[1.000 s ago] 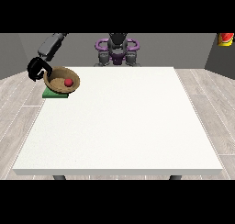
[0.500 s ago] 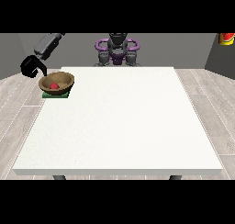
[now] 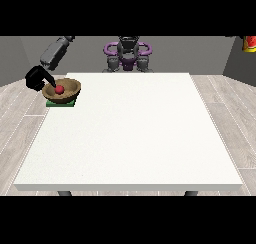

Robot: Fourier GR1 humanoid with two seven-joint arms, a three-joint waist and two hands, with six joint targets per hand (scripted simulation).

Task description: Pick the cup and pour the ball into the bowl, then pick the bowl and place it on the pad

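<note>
A brown bowl (image 3: pixel 67 94) with a red ball (image 3: pixel 59 89) inside rests on the green pad (image 3: pixel 61 103) at the table's far left edge. The black hand at the view's left (image 3: pixel 36 79) is at the bowl's left side, with one finger lying over the rim while the rest of the hand stays outside it. A red and yellow cup shows partly at the upper right edge. The hand at the view's right is not visible; only the robot's torso (image 3: pixel 128 55) appears behind the table.
The large white table (image 3: pixel 135 133) spreads out towards the camera and to the right of the pad. The red and yellow cup (image 3: pixel 248 44) sits at the far upper right, off the table.
The bowl has shifted a little left and now sits squarely on the green pad. The hand at the view's left rose, then came back down beside the bowl's rim.
</note>
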